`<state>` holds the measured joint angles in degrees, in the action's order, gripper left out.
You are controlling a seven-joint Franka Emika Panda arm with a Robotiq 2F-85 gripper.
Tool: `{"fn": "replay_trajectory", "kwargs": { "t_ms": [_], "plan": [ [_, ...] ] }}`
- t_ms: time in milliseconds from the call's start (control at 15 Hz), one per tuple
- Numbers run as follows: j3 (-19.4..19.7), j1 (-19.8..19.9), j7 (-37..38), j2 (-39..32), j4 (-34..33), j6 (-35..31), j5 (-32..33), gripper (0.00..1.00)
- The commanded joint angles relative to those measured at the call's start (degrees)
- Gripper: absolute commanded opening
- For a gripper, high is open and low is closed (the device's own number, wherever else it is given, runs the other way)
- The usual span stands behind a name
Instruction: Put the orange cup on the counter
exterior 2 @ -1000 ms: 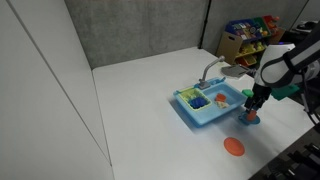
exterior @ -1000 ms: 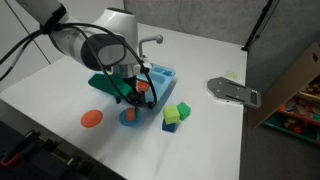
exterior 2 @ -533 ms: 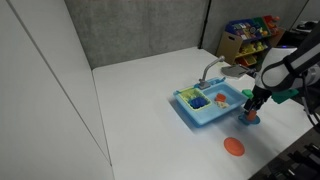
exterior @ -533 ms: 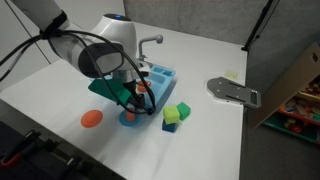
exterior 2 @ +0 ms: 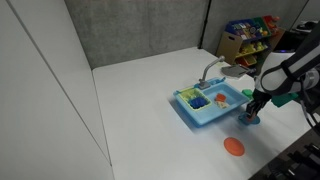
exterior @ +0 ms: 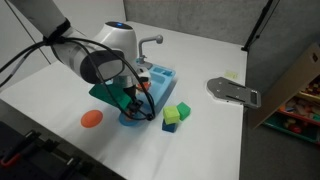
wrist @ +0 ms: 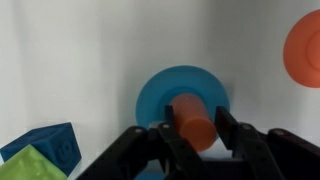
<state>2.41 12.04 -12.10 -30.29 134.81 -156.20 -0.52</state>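
Orange plastic barely shows in an exterior view, where the arm's bulk covers the end effector (exterior: 134, 100) as it hangs low over a blue plate (exterior: 128, 120), beside the toy sink (exterior: 160, 78). A flat orange disc (exterior: 91, 118) lies apart on the white surface (exterior: 220, 55), and coloured blocks (exterior: 175, 113) sit on the plate's other side. From here the grip cannot be judged.

From the opposite side, in an exterior view, the end effector (exterior 2: 248, 113) stands just above the same plate (exterior 2: 247, 121), between sink (exterior 2: 205, 105) and disc (exterior 2: 233, 147). The cup is too small to make out.

The wrist view settles it. The end effector (wrist: 195, 135) is closing on the orange cup (wrist: 193, 122), one finger on each flank, with the blue plate (wrist: 155, 95) directly beneath. The cup's long axis runs away from the camera and down toward the plate, so it looks close to upright with a slight lean. Which end is the mouth cannot be told, nor whether its base touches the plate.

The step in hand appears to be the grasp, with the cup not yet secured or over bare surface. Once the grip is firm, the next move likely calls for a sideways shift clear of the plate's rim and away from disc and blocks. The cup should then go down level and be let go only once its base rests flat.
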Motion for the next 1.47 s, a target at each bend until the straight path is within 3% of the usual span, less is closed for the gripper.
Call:
{"fn": "replay_trajectory", "kwargs": {
  "t_ms": [0,1267,1333,1400],
  "plan": [
    [-1.2,1.5,-1.5,2.4,0.5,0.7,-1.0,0.16],
    [-5.1,-1.1,-1.6,11.3,-4.6,8.7,-9.2,0.14],
    [-4.3,-2.0,-0.3,10.3,-4.3,7.2,-8.0,0.39],
    [-4.3,-2.1,-0.2,10.4,-4.4,7.2,-8.2,0.39]
  ]
}}
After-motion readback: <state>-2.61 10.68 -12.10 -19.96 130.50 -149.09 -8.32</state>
